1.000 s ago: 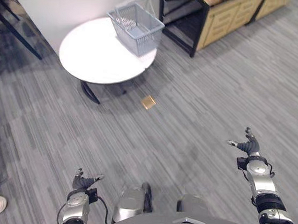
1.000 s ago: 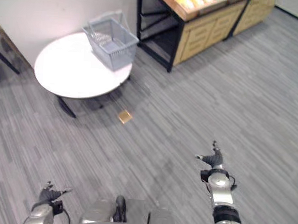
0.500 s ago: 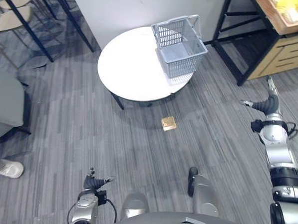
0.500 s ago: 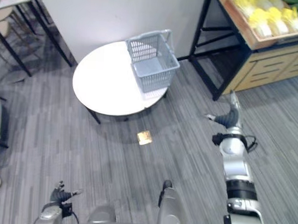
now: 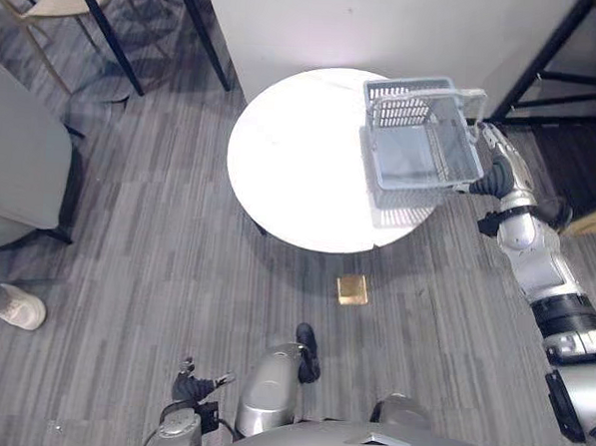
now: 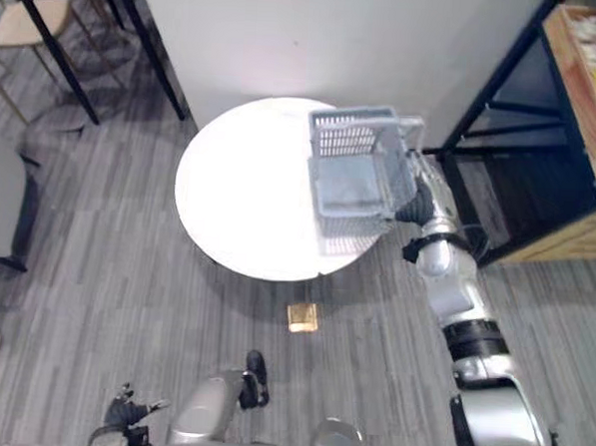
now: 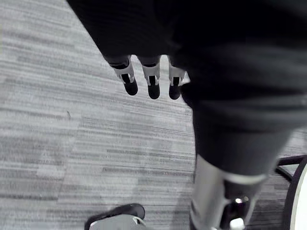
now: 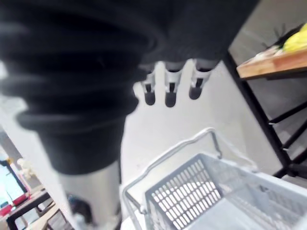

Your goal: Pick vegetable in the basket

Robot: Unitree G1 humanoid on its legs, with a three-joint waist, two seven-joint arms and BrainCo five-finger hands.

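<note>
- At the table's right edge, the right hand [image 5: 495,175] stands just beside the right wall of the basket [image 5: 409,106], close by the handle [image 5: 477,95].
- From where I stand I cannot tell whether it touches the basket or stops just short of it.
- Its fingers [image 8: 167,93] are stretched out straight in a row and have hold of nothing; the right wrist view shows the basket's mesh wall and handle lying past them.
- The basket is pale grey, upright, its plain grey bottom showing through the open top.
- The round white table [image 5: 301,163] carries the basket on its right side, the far part of that edge.
- A yellow vegetable [image 8: 296,40] lies on a wooden shelf [image 8: 268,64] well apart from the basket, beyond the table's right edge; it is too blurred to say what kind.
- A black metal frame [image 5: 546,66] holds that shelf up, just beyond the right hand.
- Down on the grey striped floor [image 5: 158,226], a small brass-coloured plate [image 5: 353,289] sits just off the table's near edge.
- The left hand [image 5: 194,387] hangs low over the floor, well apart from the table, its fingers [image 7: 149,84] loose and holding nothing.
- A person's pale shoe [image 5: 12,308] shows far off to the left, on the floor.
</note>
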